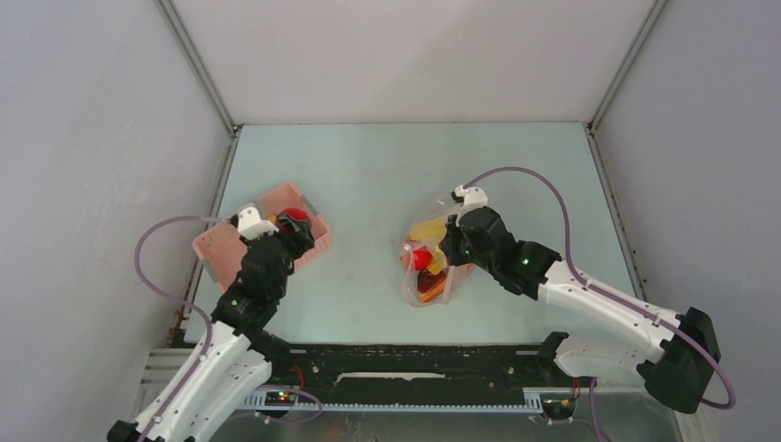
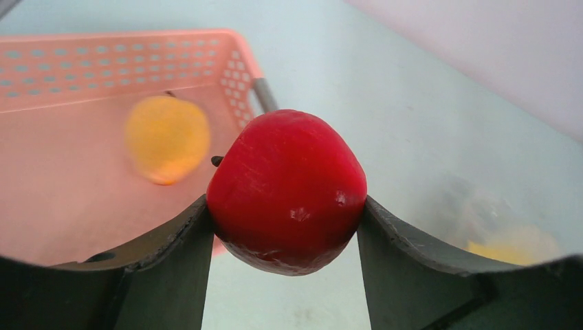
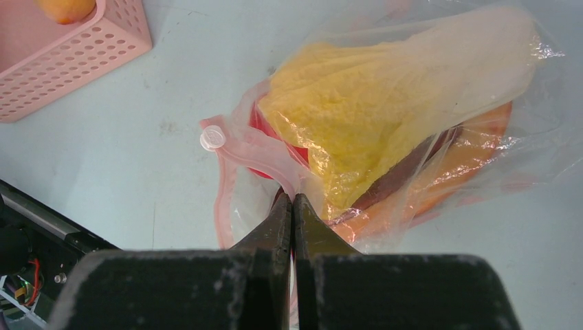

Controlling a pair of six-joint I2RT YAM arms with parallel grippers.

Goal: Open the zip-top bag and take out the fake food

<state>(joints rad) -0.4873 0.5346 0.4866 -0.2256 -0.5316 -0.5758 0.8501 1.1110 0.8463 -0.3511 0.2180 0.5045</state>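
Left tool (image 2: 285, 206): red fruit (image 2: 287, 180) (right tool (image 3: 293, 201): bag (image 3: 474, 69))

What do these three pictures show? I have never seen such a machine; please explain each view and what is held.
This is a robot with two arms bolted at the near edge of a table; each ends in a two-finger claw. The wide picture is from a fixed camera above; the other two come from cameras on the wrists. On the table lie a pink basket and a clear zip-top bag holding toy food, such as a yellow piece. The left claw grips a red toy fruit near the basket's corner; an orange-yellow fruit lies in the basket. The right claw is shut on the bag's edge, beside its pink zip strip.
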